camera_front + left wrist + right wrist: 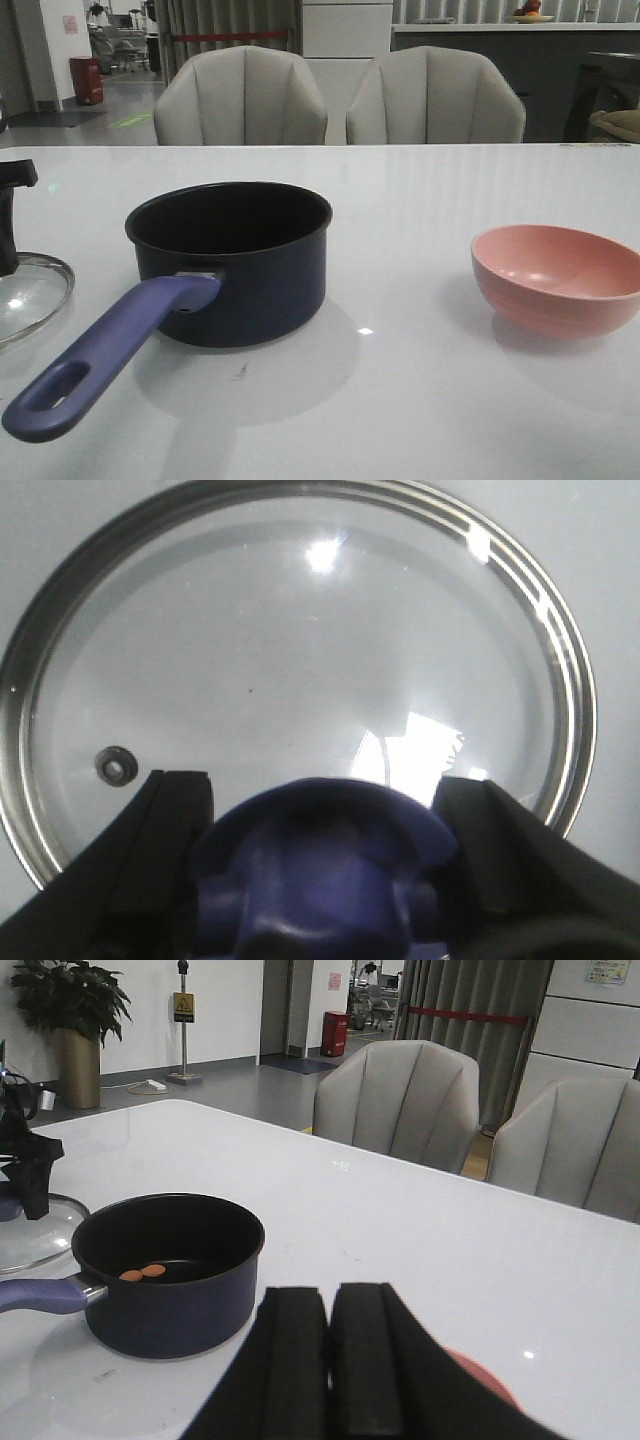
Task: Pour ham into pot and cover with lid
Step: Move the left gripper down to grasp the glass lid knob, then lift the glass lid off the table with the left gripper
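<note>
Ham [142,1273]: two pieces in pot [170,1272]

Navy pot [240,270] with purple-blue handle, orange ham [142,1273] inside, pink bowl [560,275], clear steel-rimmed lid [300,660], seemingly unpatterned.

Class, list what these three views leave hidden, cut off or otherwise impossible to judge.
- Front view: the pot's near wall hides its floor, so the ham shows only in the right wrist view.
- Front view: the lid is cut by the left edge.
- Left wrist view: the left gripper straddles the knob; contact unclear.
- Right wrist view: the right gripper hides most of the pink bowl.
</note>
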Robot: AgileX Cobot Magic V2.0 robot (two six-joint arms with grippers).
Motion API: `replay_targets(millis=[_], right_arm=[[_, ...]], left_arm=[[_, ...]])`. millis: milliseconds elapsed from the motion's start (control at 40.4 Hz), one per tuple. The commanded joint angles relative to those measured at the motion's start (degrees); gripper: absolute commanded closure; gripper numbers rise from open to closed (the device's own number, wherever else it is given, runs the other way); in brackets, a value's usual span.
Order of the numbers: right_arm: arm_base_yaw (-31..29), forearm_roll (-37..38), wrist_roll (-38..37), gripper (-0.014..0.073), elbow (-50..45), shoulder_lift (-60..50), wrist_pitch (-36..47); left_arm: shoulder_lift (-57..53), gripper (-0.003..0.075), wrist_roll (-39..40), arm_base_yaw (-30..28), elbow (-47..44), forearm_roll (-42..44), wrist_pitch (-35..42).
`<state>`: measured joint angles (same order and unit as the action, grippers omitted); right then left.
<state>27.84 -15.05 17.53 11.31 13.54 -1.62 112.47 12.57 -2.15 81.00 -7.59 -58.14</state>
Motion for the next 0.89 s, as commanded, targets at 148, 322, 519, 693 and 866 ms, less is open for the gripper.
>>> replay_targets(millis=[148, 322, 519, 693, 866], right_arm=[[0.04, 0.27, 0.22, 0.0447, 1.66, 0.47, 5.03], [0.04, 0.27, 0.22, 0.0447, 1.66, 0.47, 5.03], [0.04, 0.27, 0.22, 0.0447, 1.66, 0.47, 5.03], [0.04, 0.27, 0.22, 0.0447, 1.66, 0.47, 5.03], [0.04, 0.27, 0.22, 0.0447, 1.66, 0.47, 5.03]], left_arm=[[-3.03, 0.0482, 0.18, 0.23, 5.7, -0.74, -3.46], [-3.15, 0.0482, -2.53, 0.23, 9.76, -0.74, -6.49], [-5.94, 0.0482, -4.46, 0.23, 15.19, -0.74, -7.82], [-8.22, 0.0482, -7.47, 1.2, 20.48, -0.84, -10.88], [-8.35, 0.0483, -10.43, 6.83, 24.73, -0.84, -13.03]])
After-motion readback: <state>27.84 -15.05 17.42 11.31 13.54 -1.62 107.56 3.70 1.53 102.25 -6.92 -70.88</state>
